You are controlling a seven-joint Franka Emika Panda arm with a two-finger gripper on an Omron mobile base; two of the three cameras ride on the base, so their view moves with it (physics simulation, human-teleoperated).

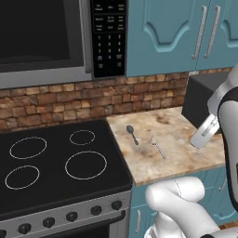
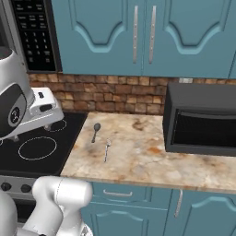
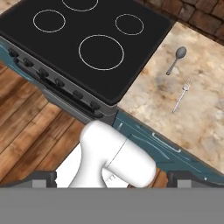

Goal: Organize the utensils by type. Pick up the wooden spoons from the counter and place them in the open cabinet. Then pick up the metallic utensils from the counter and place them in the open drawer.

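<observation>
Two metal pieces lie on the surface, and no wooden spoon lies there beside them, so by the look of it the wooden half is behind us and the metal half is the step in hand. Take the stovetop as the landmark: the dark spoon lies just off its right edge, bowl toward the brick wall, and the silver fork lies one place further from the stovetop, near the spoon but apart from it, tines toward the wall. The claw hangs high above the stovetop's front corner with nothing between its widely spread tips. The next move, I'd say, calls for swinging down over the spoon, lining the tips across its thin handle and closing low against the stone, since both pieces lie flat and slim. As for containers: the dark box at the surface's far end from the stovetop shows a shadowed opening whose contents I cannot make out, and the upper cabinets are shut.
</observation>
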